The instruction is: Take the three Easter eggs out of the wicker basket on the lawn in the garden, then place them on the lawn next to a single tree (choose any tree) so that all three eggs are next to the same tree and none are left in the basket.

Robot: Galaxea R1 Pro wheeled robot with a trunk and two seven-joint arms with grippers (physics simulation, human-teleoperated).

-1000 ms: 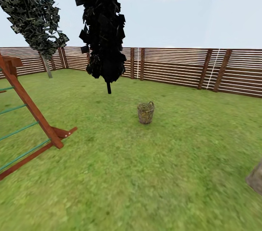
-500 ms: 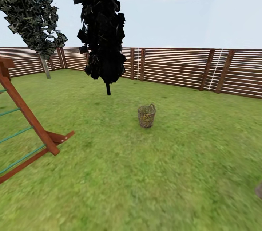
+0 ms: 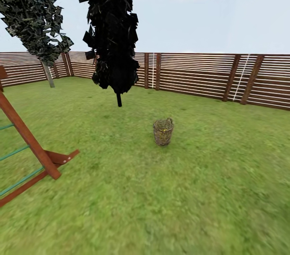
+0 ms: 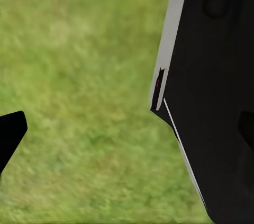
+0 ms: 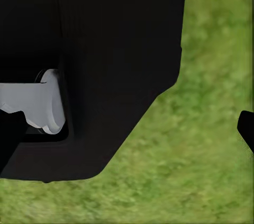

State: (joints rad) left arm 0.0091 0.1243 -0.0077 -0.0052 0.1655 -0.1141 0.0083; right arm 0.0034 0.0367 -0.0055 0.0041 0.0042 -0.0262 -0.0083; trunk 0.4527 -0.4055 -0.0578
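The small round tan wicker basket [image 3: 163,131] stands upright at frame centre on the mottled green lawn [image 3: 161,198], below-right of a dark narrow cypress-like tree [image 3: 110,29]. Brown slatted wooden fence [image 3: 193,74] runs behind. Both grippers' jaws are apart.

No text, label, brand, number or sign can be read anywhere in these pictures.
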